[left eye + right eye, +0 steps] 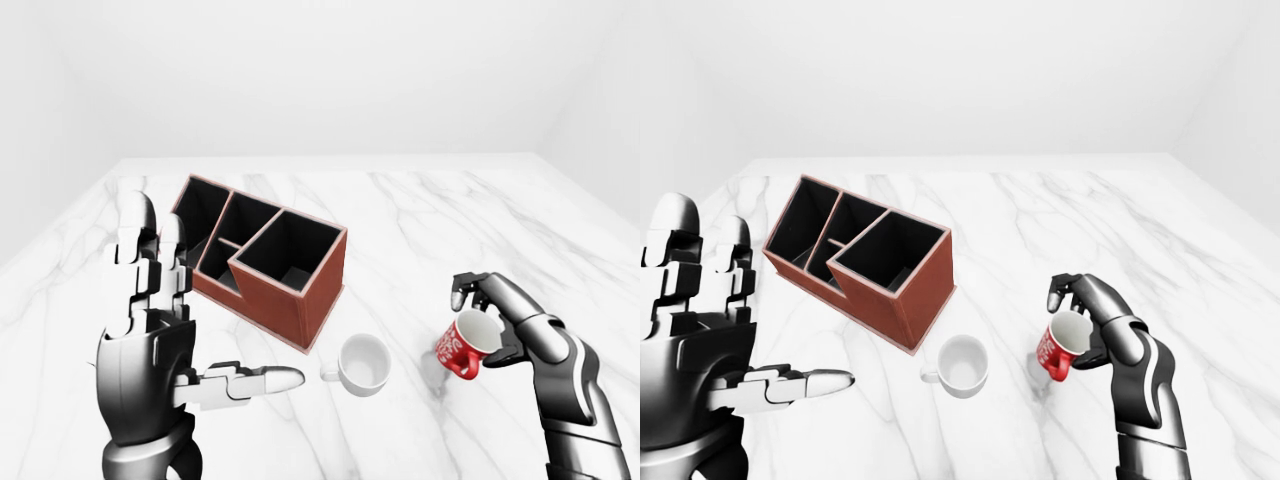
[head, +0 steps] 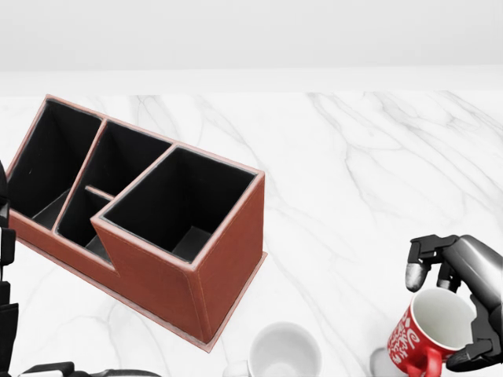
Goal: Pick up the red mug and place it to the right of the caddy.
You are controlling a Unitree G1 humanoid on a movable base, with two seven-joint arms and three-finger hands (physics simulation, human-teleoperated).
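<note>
The right robot hand (image 1: pixel 492 322) is clamped on the red mug (image 1: pixel 462 345), fingers around its rim and side. The mug is tilted and seems lifted a little off the table (image 1: pixel 420 220), toward the near edge, well apart from the caddy (image 1: pixel 262 258) on its left side. This tilt probably comes from the side grasp. A white mug (image 1: pixel 364 364) stands between them. Only the eye views show the left robot hand (image 1: pixel 150 330), spread open and idle; the head view cuts it.
</note>
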